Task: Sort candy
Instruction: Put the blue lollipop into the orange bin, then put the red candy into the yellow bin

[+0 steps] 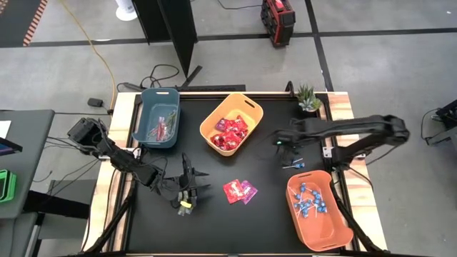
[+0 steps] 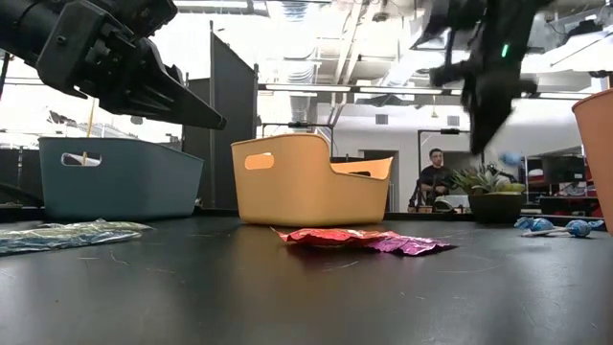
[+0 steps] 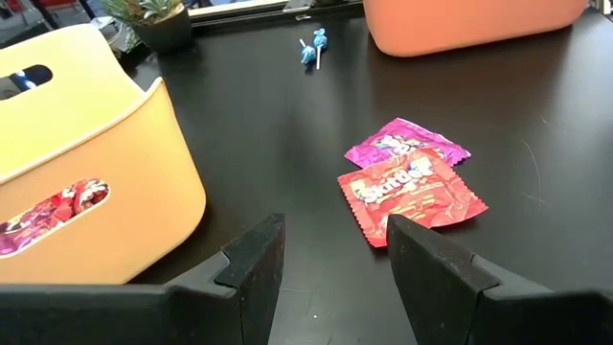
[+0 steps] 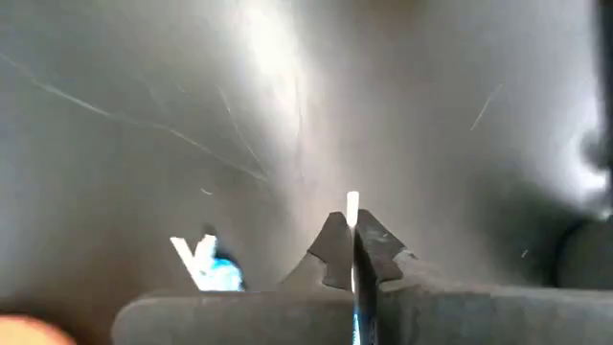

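Black table top (image 1: 214,221) with pale wood edging. Far left a teal-blue bin (image 1: 158,116), far centre a yellow-orange bin (image 1: 232,123) holding red and magenta packets, near right an orange bin (image 1: 318,210) of blue-wrapped lollipops on white sticks. Loose at centre: a shiny red packet (image 3: 413,198) with white lettering beside a magenta packet (image 3: 406,143); blue lollipops (image 1: 293,164) right of them.

A grey concrete floor (image 1: 64,64) is surrounding the black table (image 1: 235,221), with a yellow cable (image 1: 100,57) trailing across it. Beyond the table's far edge, a dark partition (image 2: 233,125) is standing, bright ceiling lights (image 2: 316,19) are glaring, and a person (image 2: 436,172) is sitting.
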